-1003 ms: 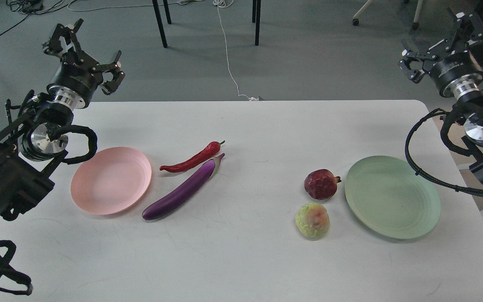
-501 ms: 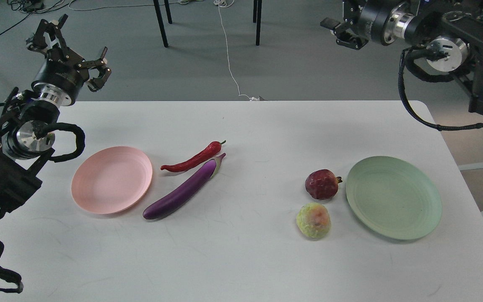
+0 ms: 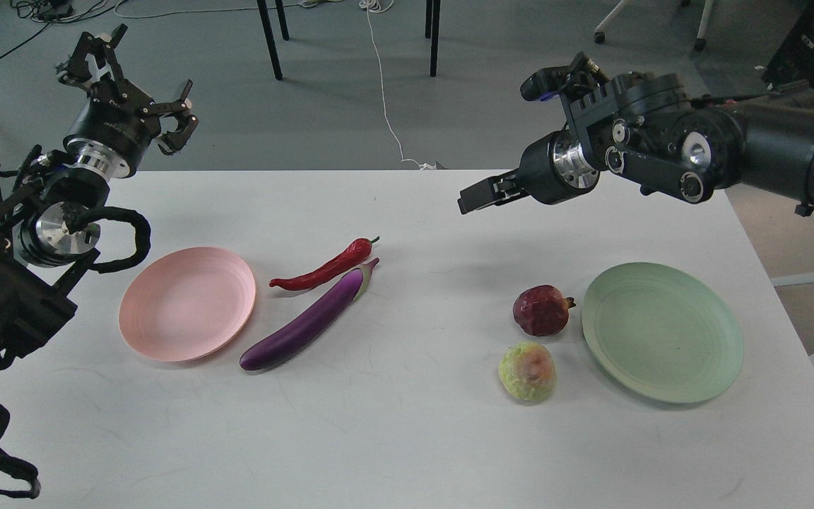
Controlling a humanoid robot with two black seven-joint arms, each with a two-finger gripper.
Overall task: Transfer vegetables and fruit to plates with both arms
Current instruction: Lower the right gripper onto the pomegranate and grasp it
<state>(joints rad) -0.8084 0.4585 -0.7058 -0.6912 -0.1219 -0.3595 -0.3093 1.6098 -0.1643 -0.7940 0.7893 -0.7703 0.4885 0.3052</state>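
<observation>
Vegetables and fruit all lie loose on the white tabletop [image 3: 407, 438], none yet on a plate. The eggplant [image 3: 304, 326] runs diagonally, blunt end near the pink plate [image 3: 186, 304] and stem end up and to the right, with the chili pepper [image 3: 323, 268] just beside it on the far side, roughly parallel. The dark red fruit [image 3: 540, 309] and the yellow-green fruit [image 3: 527, 372] sit just left of the green plate [image 3: 663, 332]. The right gripper [image 3: 481, 196] hangs over the far middle of the tabletop, pointing left; the red fruit lies nearer the robot and a little to the right of it, so this arm looks the likelier for the fruit. Its jaws are seen edge-on and I cannot tell their opening; they hold nothing. The left gripper [image 3: 131, 85] is raised beyond the far left corner, jaws spread wide and empty, well apart from the vegetables.
</observation>
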